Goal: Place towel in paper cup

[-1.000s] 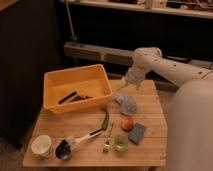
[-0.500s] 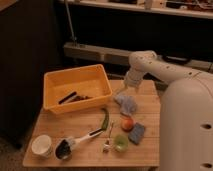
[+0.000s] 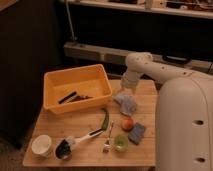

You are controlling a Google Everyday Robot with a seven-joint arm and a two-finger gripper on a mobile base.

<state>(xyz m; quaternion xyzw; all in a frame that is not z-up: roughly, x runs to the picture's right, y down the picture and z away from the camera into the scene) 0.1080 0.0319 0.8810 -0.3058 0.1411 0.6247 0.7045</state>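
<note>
The towel [image 3: 126, 104] is a crumpled blue-grey cloth lying on the wooden table [image 3: 80, 125], right of the yellow bin. The white paper cup [image 3: 42, 145] stands upright at the table's front left corner, far from the towel. My gripper [image 3: 124, 93] hangs at the end of the white arm, directly above the towel's far edge and close to it. Whether it touches the towel cannot be told.
A yellow bin [image 3: 77, 87] with dark utensils sits at the back left. A green pepper [image 3: 104, 119], a fork [image 3: 108, 140], a dish brush [image 3: 75, 142], an orange fruit [image 3: 128, 123], a blue sponge [image 3: 136, 133] and a small green cup [image 3: 120, 143] lie in front of the towel. The robot's white body [image 3: 185, 125] fills the right side.
The arm has moved slightly left and down, bringing the gripper a little lower above the towel's far edge. The objects on the table have not moved.
</note>
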